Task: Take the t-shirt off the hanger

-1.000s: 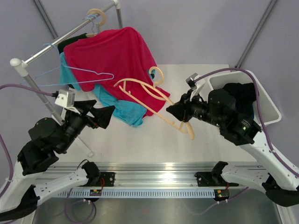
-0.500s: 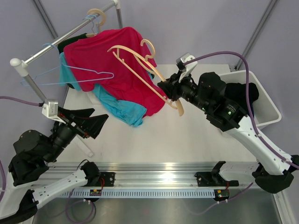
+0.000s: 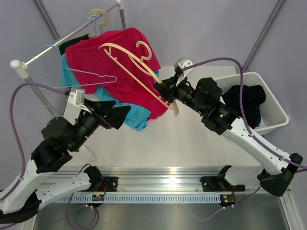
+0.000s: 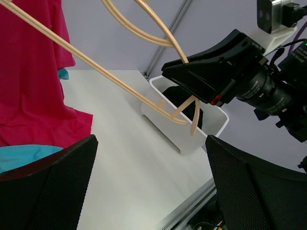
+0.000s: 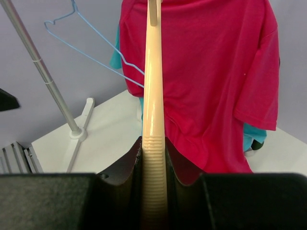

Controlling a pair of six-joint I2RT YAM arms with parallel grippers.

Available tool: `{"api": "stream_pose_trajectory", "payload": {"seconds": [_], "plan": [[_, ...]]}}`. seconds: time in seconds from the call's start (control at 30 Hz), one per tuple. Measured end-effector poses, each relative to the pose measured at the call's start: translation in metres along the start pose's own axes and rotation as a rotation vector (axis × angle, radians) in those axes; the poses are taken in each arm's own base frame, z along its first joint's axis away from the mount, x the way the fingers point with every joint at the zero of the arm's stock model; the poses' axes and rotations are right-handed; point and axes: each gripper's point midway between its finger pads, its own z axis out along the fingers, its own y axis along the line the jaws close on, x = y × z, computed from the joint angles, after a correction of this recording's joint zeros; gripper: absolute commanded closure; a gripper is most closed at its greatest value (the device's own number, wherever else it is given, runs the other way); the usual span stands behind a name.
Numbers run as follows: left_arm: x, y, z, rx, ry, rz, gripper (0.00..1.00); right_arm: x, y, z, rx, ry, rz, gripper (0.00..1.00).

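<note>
My right gripper (image 3: pixel 164 94) is shut on one end of a bare cream plastic hanger (image 3: pixel 129 64) and holds it in the air in front of the red t-shirt (image 3: pixel 115 57). The t-shirt is draped over the rack, apart from the cream hanger. In the right wrist view the hanger's ribbed arm (image 5: pixel 154 120) sits clamped in my gripper (image 5: pixel 154 155), with the red t-shirt (image 5: pixel 211 72) behind. My left gripper (image 3: pixel 122 115) is open and empty, raised beside a teal shirt (image 3: pixel 132 117). Its view shows the hanger (image 4: pixel 96 67) and the red t-shirt (image 4: pixel 29 86).
A clothes rack pole (image 3: pixel 62 38) runs along the back left, with a blue wire hanger (image 3: pixel 88 79) and another cream hanger hook (image 3: pixel 99 17) on it. A white bin (image 3: pixel 276 108) holding dark clothes (image 3: pixel 247 98) stands at the right. The rack's foot (image 5: pixel 81 127) rests on the table.
My right gripper has carried the cream hanger up and to the left, towards the rack. My left arm drew back, then came forward to the teal shirt, still open.
</note>
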Motion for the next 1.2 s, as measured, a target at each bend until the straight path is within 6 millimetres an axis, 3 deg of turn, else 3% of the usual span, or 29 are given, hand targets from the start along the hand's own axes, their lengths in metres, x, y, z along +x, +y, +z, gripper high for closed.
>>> {"api": "stream_pose_trajectory", "payload": {"seconds": [0.17,0.5,0.77,1.2], "plan": [[0.012,-0.009,0.037,0.007,-0.014,-0.079,0.08,0.006,0.006,-0.009,-0.032,-0.037,0.022,1.00],[0.017,-0.041,0.093,0.106,-0.061,-0.213,0.09,0.017,0.011,-0.022,-0.057,-0.090,0.047,1.00],[0.027,-0.045,0.114,0.119,-0.075,-0.304,0.10,0.030,0.011,-0.025,-0.059,-0.097,0.065,1.00],[0.037,-0.041,0.140,0.079,-0.097,-0.396,0.11,0.012,0.017,-0.040,-0.091,-0.161,0.060,1.00]]}}
